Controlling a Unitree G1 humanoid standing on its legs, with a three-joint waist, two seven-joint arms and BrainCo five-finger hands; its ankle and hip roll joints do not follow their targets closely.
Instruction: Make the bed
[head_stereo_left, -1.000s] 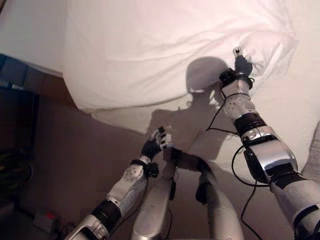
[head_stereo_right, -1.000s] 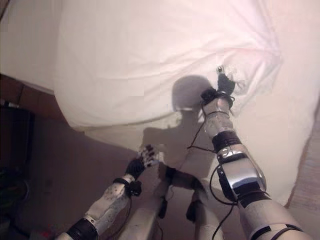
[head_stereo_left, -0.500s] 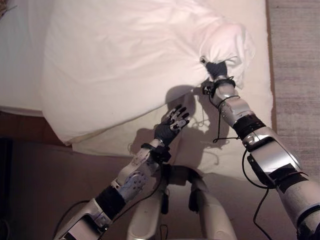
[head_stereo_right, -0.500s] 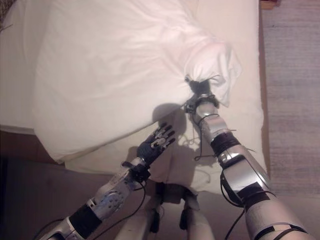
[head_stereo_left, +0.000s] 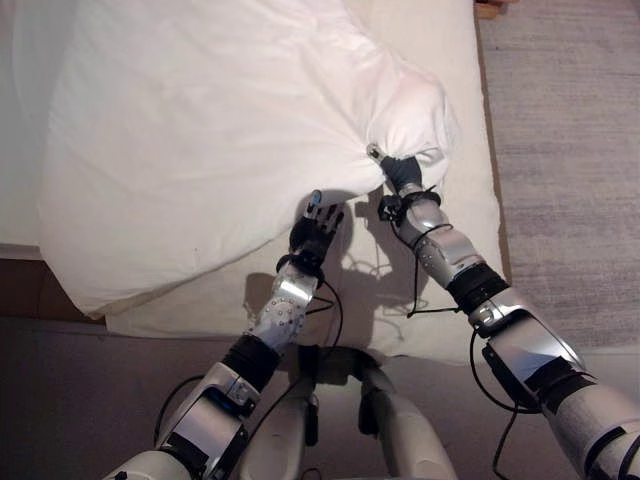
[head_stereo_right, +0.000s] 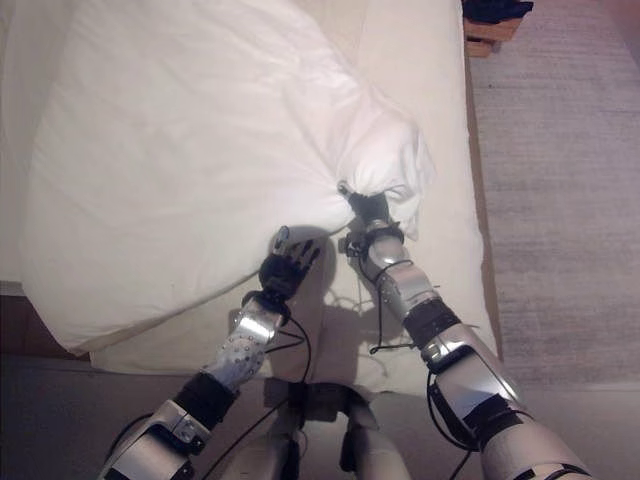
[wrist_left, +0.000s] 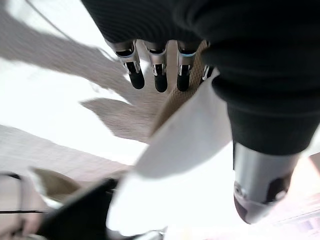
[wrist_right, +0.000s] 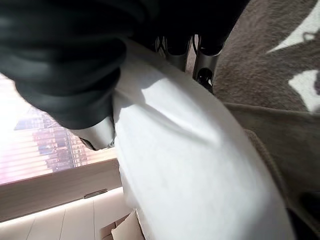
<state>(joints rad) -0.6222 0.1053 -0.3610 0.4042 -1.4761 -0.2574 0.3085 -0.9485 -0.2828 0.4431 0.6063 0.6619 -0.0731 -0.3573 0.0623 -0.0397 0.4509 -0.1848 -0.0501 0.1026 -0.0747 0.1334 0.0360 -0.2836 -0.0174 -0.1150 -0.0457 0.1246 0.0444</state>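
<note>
A big white duvet (head_stereo_left: 200, 130) lies puffed up over the bed, whose cream sheet (head_stereo_left: 440, 300) shows bare at the near edge. My right hand (head_stereo_left: 402, 172) is shut on the duvet's bunched near-right corner; in the right wrist view the white cloth (wrist_right: 190, 165) runs out of its curled fingers (wrist_right: 205, 62). My left hand (head_stereo_left: 313, 232) is at the duvet's near edge, just left of the right hand, fingers straight and spread. In the left wrist view a fold of the white cloth (wrist_left: 180, 150) lies across the palm between the straight fingers (wrist_left: 160, 75) and the thumb.
Grey carpet (head_stereo_left: 570, 150) runs along the bed's right side. A wooden piece with something dark on it (head_stereo_right: 495, 20) stands at the far right corner. Dark floor (head_stereo_left: 100, 390) lies before the bed's near edge.
The view has shifted. My left hand has risen from below the bed's edge to the duvet's near edge. The right hand keeps its hold on the bunched corner.
</note>
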